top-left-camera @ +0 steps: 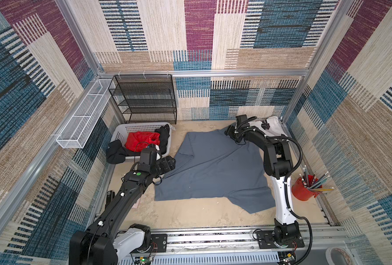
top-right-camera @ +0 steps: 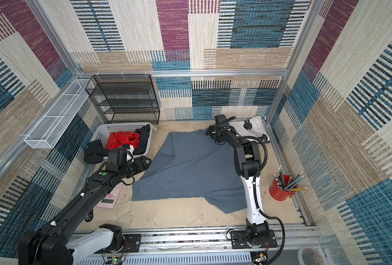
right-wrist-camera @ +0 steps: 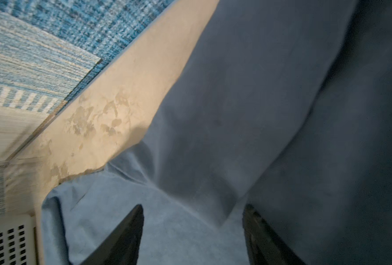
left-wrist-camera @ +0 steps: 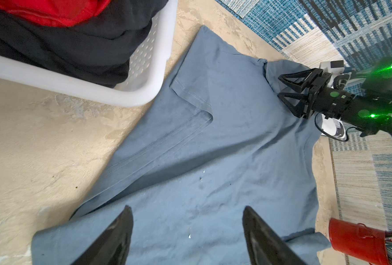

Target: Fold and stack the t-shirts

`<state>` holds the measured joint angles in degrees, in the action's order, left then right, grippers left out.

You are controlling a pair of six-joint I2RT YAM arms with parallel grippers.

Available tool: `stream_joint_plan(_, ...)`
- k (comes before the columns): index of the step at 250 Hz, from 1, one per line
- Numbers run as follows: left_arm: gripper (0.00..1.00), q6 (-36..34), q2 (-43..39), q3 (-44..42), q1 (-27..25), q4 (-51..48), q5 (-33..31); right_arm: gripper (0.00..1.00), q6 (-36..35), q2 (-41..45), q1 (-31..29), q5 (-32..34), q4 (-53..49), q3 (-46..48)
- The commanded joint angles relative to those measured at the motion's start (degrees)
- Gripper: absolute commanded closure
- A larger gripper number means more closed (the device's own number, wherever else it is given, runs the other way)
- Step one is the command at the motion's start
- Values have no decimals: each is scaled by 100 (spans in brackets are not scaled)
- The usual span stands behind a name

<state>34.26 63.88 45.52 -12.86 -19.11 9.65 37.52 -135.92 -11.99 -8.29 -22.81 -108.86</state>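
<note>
The slate-grey t-shirt (top-left-camera: 213, 165) is lying spread on the surface (top-left-camera: 202, 218), the left fingers (left-wrist-camera: 119, 234) hanging wide open over its edge nearest the white basket (top-left-camera: 142, 125), the right fingers (right-wrist-camera: 126, 236) hovering parted and empty over its far corner

I am looking at the slate-grey t-shirt (top-left-camera: 213, 165) lying spread almost flat across the middle of the table, its far left edge folding over itself. The white t-shirt (top-left-camera: 274, 126) with black patches is lying in the far right corner.

Black-and-white arms (top-left-camera: 282, 199), corrugated black cable (top-left-camera: 301, 150), green sticker (top-left-camera: 138, 173), tapered black fingers (left-wrist-camera: 119, 234).
</note>
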Motion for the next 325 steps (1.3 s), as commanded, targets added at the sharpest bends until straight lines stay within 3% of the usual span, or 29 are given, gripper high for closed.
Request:
stream_joint_plan(1, 24, -182, 59, 39, 4, 149, 37, 30, 130, 179, -62, 232, -121, 163)
stream_joint_plan(58, 24, -205, 186, 26, 5, 152, 74, 33, 173, -535, -64, 29, -267, -730)
stream_joint_plan(133, 24, -266, 142, 3, 3, 115, -51, 40, 60, -1204, -75, 548, -1059, -2225)
stream_joint_plan(195, 24, -304, 293, 89, 3, 125, -68, 55, 44, -1208, -79, 649, -1016, -2261)
stream_joint_plan(263, 24, -349, 424, 133, 4, 153, -44, 60, -26, -1556, -76, 417, -1157, -2626)
stream_joint_plan(269, 24, -348, 432, 133, 6, 173, -44, 63, -43, -1558, -77, 416, -1162, -2663)
stream_joint_plan(292, 24, -370, 494, 185, 3, 138, -39, 94, -144, -1593, -82, 426, -1226, -2902)
stream_joint_plan(303, 25, -395, 518, 218, 3, 120, -49, 100, -223, -1577, -83, 425, -1251, -3001)
stream_joint_plan(325, 28, -433, 617, 355, 10, 140, -77, 100, -384, -1481, -84, 504, -1275, -3141)
